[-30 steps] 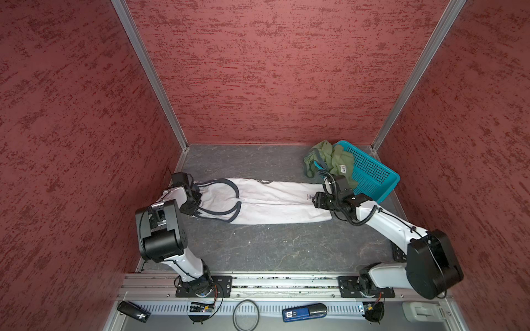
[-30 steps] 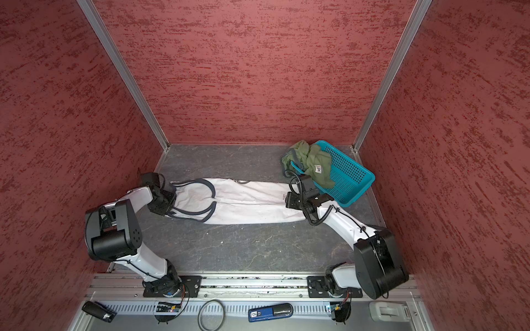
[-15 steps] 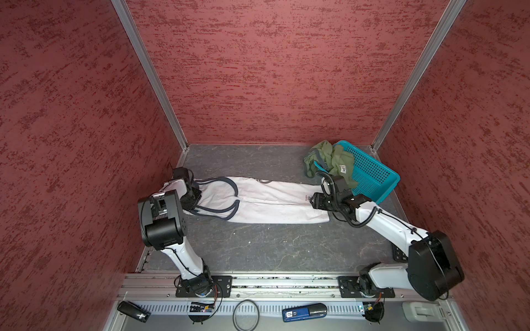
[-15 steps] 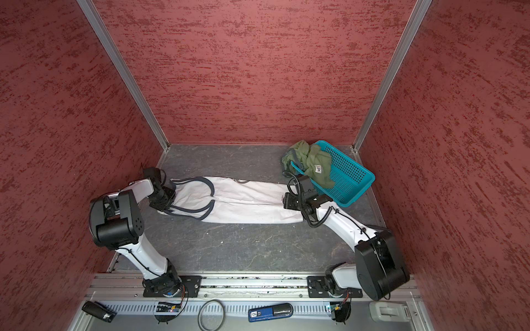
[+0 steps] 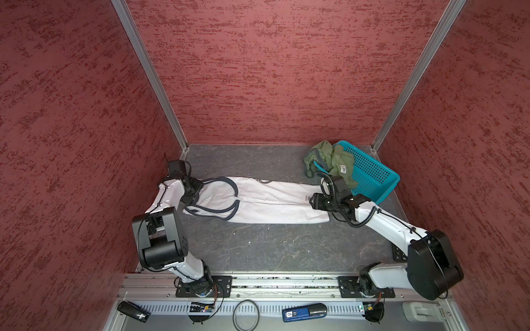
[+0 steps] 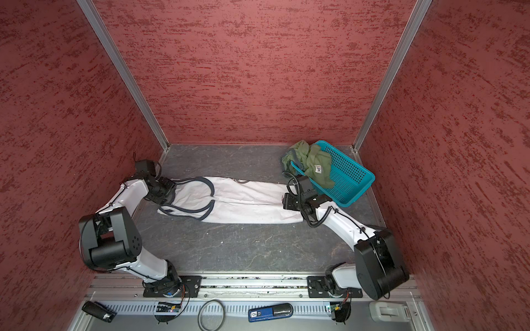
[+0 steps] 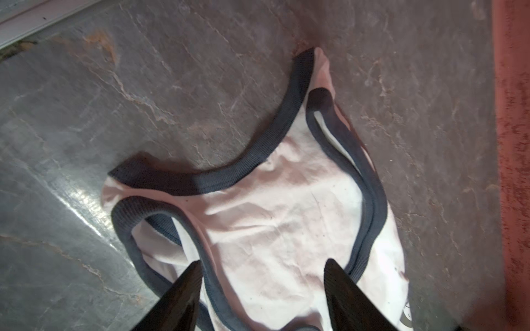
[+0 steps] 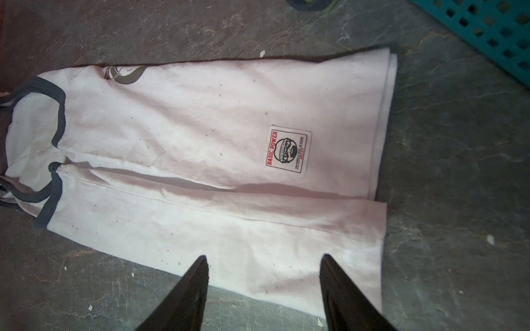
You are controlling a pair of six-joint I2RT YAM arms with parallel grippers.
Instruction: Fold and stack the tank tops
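White tank top (image 5: pixel 272 200), flat, long and narrow, dark-trimmed straps, small label

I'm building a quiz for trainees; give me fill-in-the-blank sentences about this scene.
1. The flat tank top on the table is ____.
2. The crumpled tank top draped over the teal basket is ____.
3. The left pincer and right pincer both have jaws ____.
Missing words: white; green; open.

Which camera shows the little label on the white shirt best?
The right wrist view: the label on the white tank top is large and its red lettering readable. In both top views it is at most a tiny speck; the left wrist view misses it.
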